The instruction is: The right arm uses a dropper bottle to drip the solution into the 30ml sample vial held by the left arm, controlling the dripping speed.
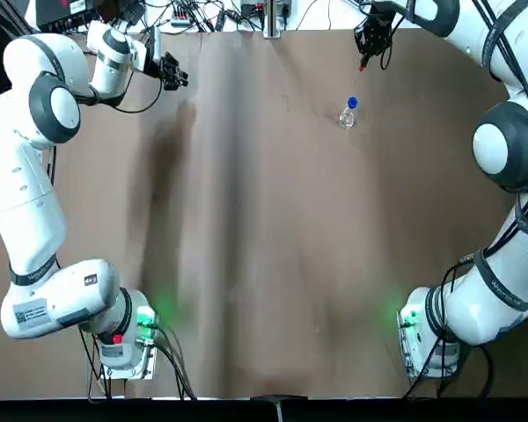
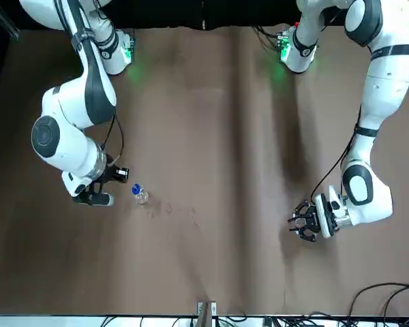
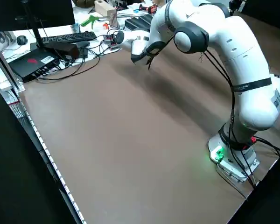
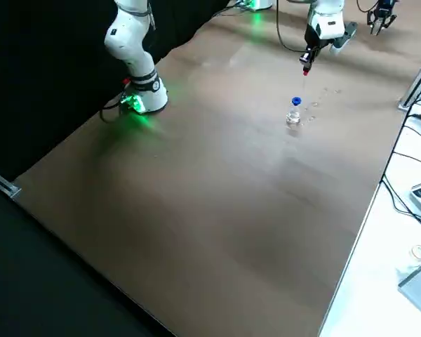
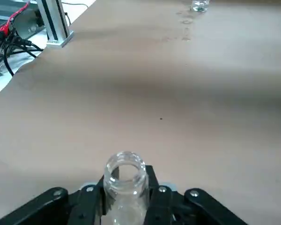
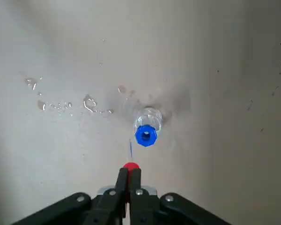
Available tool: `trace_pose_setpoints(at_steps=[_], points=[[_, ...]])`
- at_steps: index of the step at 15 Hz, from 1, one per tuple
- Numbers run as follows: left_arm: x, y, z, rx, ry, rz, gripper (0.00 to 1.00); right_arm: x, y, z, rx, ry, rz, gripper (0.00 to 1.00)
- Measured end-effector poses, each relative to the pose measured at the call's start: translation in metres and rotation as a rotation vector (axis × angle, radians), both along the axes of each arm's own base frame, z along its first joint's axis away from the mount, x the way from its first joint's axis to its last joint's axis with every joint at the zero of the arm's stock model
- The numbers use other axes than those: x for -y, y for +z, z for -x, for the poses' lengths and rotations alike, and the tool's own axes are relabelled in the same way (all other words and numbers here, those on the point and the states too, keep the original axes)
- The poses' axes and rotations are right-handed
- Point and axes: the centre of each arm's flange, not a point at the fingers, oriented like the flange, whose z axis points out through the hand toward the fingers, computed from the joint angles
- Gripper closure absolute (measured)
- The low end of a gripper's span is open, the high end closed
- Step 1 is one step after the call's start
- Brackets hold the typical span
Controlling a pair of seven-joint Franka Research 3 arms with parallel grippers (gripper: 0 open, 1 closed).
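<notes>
Dropper bottle (image 1: pixel 348 113): stands upright on the brown table (image 1: pixel 264 246), blue collar up, its red dropper top (image 6: pixel 130 166) off.
Right gripper (image 6: pixel 129 180): above the bottle, fingers pinched on the red top.
Left gripper (image 5: pixel 126 197): well apart from the bottle, clamped on the clear sample vial (image 5: pixel 125 180), mouth open.

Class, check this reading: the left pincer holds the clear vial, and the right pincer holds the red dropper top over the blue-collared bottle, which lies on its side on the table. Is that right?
One detail is wrong. The blue-collared bottle stands upright on the table, as the right side view shows. The rest holds: the left pincer holds the clear vial, and the right pincer holds the red dropper top over it.
</notes>
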Motion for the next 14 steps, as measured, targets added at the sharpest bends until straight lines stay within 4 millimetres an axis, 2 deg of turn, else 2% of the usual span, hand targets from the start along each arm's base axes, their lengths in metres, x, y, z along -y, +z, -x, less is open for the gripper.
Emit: trace_pose_setpoints(at_steps=[5, 11, 14], points=[[0.003, -0.023, 0.005, 0.026, -0.008, 0.058, 0.70, 0.003, -0.010, 0.001, -0.016, -0.001, 0.014, 0.96], [0.021, -0.040, 0.010, 0.019, -0.031, 0.085, 0.70, 0.005, -0.026, -0.001, -0.025, 0.007, 0.043, 0.96], [0.038, -0.042, 0.012, 0.015, -0.049, 0.092, 0.70, 0.004, -0.031, -0.003, -0.019, 0.005, 0.044, 0.96]])
